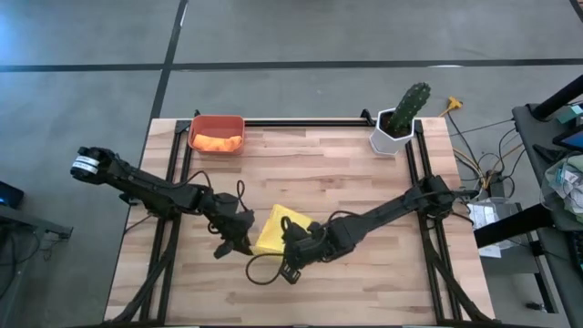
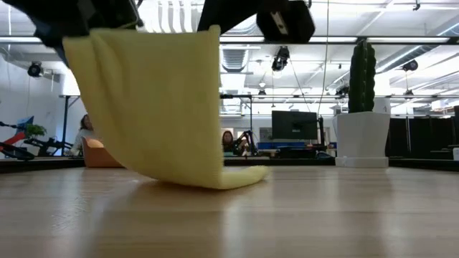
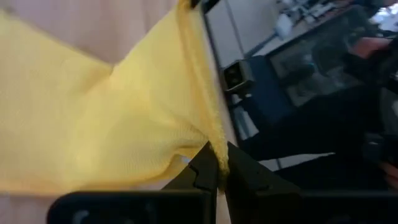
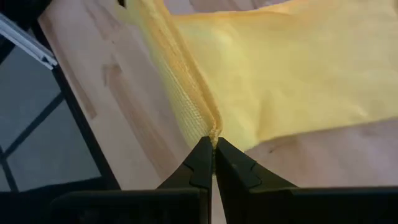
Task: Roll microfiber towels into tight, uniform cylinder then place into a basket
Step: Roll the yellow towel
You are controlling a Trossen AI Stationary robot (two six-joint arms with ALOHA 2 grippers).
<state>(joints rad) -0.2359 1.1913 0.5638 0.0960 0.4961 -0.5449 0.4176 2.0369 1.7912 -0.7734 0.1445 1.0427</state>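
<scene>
- The left hand (image 1: 239, 239) is pinching one edge of the yellow towel (image 1: 276, 230).
- The right hand (image 1: 293, 244) is pinching the other.
- The towel is hanging over the worktop (image 1: 346, 182), its bottom touching.
- The orange towel (image 1: 218, 142) is lying in the basket (image 1: 216, 121).

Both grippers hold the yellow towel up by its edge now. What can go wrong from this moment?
The left gripper and right gripper each pinch only the hem of the yellow towel, so a corner might slip free. Its lower end drags on the table, which may fold it unevenly and spoil the roll.
</scene>
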